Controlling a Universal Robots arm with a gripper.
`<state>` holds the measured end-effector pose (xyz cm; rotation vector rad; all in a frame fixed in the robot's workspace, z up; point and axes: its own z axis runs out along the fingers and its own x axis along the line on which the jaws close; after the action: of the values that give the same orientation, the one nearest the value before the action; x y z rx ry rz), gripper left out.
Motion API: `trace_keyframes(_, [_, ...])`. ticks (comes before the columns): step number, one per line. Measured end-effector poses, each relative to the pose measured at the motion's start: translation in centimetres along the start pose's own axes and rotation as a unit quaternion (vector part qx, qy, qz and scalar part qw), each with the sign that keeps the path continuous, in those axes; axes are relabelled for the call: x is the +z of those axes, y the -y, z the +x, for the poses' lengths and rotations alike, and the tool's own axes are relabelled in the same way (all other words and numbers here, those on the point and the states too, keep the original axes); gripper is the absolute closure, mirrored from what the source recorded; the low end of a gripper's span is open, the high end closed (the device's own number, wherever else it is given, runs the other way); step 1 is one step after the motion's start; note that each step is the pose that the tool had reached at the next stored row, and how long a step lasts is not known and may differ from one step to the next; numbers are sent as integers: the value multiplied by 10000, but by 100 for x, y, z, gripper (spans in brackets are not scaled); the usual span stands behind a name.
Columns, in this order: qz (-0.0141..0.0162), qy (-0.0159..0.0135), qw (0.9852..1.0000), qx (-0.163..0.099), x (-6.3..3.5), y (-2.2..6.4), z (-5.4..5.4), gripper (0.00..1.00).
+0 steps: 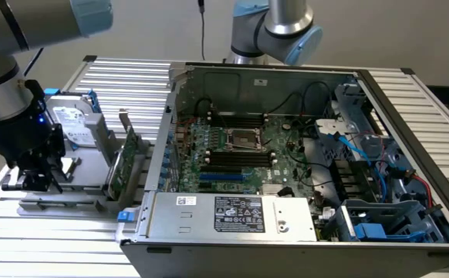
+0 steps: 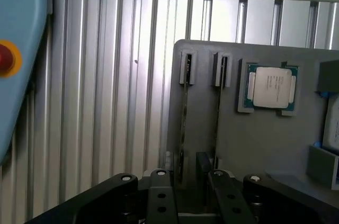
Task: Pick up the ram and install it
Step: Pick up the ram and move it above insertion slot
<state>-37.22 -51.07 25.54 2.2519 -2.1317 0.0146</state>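
- Alu slat table (image 1: pixel 132 81): carries the lot, incl. the grey holder plate (image 2: pixel 254 144), which is the ref for everything below.
- PC case (image 1: pixel 286 255): open, mobo w/ black slots inside. It sits just beside the plate, on the exterior view's right of it.
- Hard drive (image 1: pixel 74 124), blue rails: stands upright on the plate.
- Expansion card (image 1: pixel 124 162): upright on edge along the plate's case-side edge.
- Gripper (image 2: pixel 189 177): hangs over the plate, pointing down at it. Fingers stand part open w/ nothing between the pads, so no hold on anything.
- CPU (image 2: pixel 271 87): flat in a pocket on the plate, beside the stick slots.
- Ram (image 2: pixel 184 113): thin stick on edge in the plate's slot farther from the CPU pocket.
  - Its near end falls in the gap between the fingers, apart from both as far as I can tell.
  - Long axis runs along the plate, straight away from the gripper and crosswise to the finger gap, so the flat faces look set toward the pads.
- 2nd stick (image 2: pixel 217 113): parallel in the slot nearer the CPU, roughly in line w/ one finger (image 2: pixel 225 195).
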Motion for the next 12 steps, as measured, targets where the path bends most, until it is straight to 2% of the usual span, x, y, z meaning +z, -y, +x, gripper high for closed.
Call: trace_keyframes(12, [0,0,10000,12,221,-12,41,69])
